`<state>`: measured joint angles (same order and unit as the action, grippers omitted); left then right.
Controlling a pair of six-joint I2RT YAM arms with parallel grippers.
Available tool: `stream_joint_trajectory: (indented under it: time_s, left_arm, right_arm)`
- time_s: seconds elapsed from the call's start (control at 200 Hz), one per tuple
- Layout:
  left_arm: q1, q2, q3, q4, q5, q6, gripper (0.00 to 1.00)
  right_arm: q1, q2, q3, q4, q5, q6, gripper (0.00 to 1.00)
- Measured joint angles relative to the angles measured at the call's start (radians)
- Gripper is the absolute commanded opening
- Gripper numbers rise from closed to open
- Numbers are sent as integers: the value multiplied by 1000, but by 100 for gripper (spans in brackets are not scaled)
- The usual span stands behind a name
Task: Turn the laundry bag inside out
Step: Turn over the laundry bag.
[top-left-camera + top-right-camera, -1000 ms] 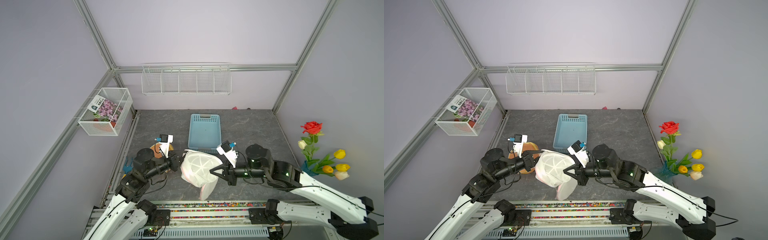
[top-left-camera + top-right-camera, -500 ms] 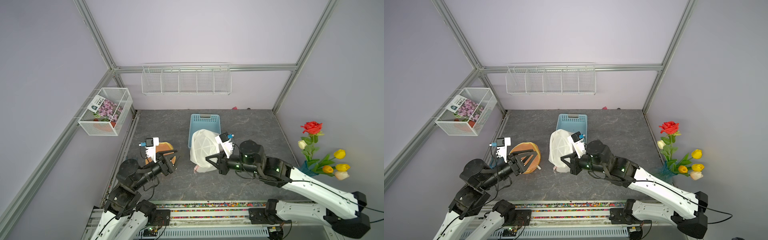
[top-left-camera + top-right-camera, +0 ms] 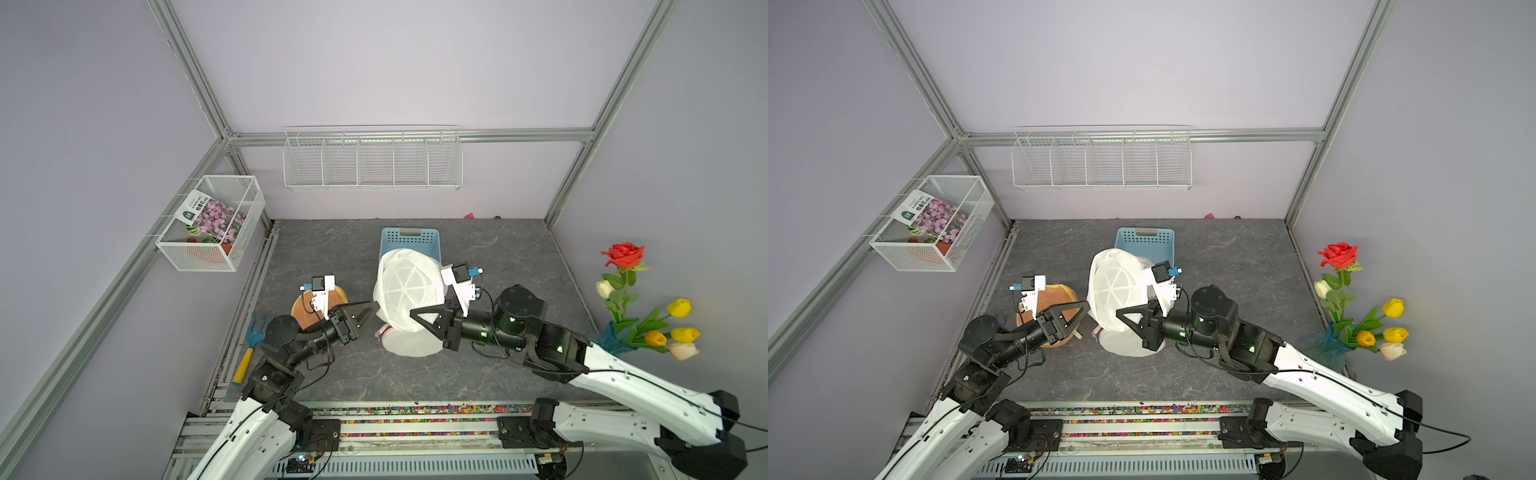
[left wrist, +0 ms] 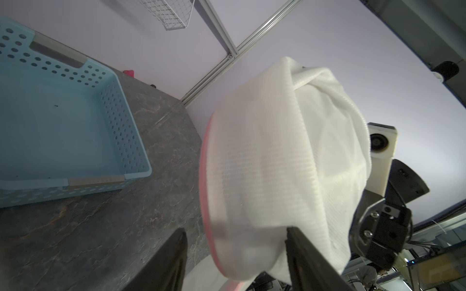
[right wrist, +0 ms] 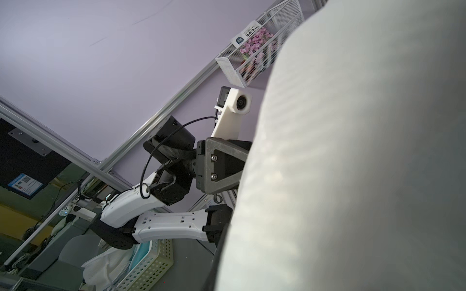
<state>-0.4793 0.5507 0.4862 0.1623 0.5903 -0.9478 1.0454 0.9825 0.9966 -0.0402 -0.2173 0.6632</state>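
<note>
On the left wall a wire basket (image 3: 195, 257) is hanging out of the way. A little garden fork (image 3: 251, 340) is lying by the edge of the surface (image 3: 498, 257).

Next, the left fingers (image 3: 368, 309) are standing wide open and reaching toward the side of the laundry bag (image 3: 405, 291). In the left wrist view the pink edge of the bag is sitting between the two open fingers. I think they are getting ready to pinch it. An orange round thing (image 3: 297, 309) is lying under that arm.

In the middle, the bag is being held up, puffed out like a ball. Its lower part is hanging clear of the surface. It is staying up because the right fingers (image 3: 415, 313) are closed tight on its cloth. Holding it high is giving the other arm room to grab the edge and pull it over. I cannot tell how much of the bag is turned.

A blue basket (image 3: 409, 239) is sitting just behind the bag. Far right, flowers (image 3: 648, 320) are standing well apart from it all
</note>
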Motion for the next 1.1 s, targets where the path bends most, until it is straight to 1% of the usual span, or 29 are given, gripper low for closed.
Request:
stream_joint_trajectory:
  time_s: [0.11,0.13,0.15,0.2,0.23,0.31,0.48,0.61,0.71,0.795,0.865,0.915,1.04,1.07,1.1]
  left_arm:
    - [0,8,-35,111,14,-67,61]
    - [0,11,-39,123,16,-77,59]
    - [0,13,-43,138,18,-90,53]
    - [0,10,-52,159,17,-118,26]
    - [0,5,-57,164,15,-126,15]
    - [0,-25,-62,158,0,-139,0]
    - [0,-101,-58,99,-69,-123,0]
    - [-1,-139,-58,18,-130,-102,0]
    - [0,-167,-57,-19,-149,-87,0]
    - [6,-161,-40,-52,-146,-71,0]
    - [31,-132,-20,-60,-115,-64,0]
    - [55,-90,-4,-58,-67,-64,0]
    - [108,112,35,6,101,-80,0]
    - [113,160,50,12,133,-81,4]
    - [118,207,74,7,164,-76,3]
  right_arm:
    - [-1,1,-23,63,-8,33,0]
    - [-1,1,-27,76,-9,39,0]
    - [-1,1,-31,86,-9,43,0]
    - [-4,1,-41,115,-12,57,0]
    - [-6,1,-46,130,-12,64,0]
    - [-12,1,-56,164,-12,84,0]
    - [-18,-14,-83,237,-11,122,0]
    - [-34,-42,-128,293,-20,150,0]
    - [-50,-60,-151,293,-41,168,0]
    - [-68,-79,-172,301,-75,183,0]
    - [-79,-98,-197,307,-104,190,0]
    - [-86,-108,-214,315,-126,191,0]
    - [-100,-106,-223,309,-192,192,0]
    - [-102,-100,-223,302,-208,188,0]
    - [-105,-90,-223,297,-230,188,0]
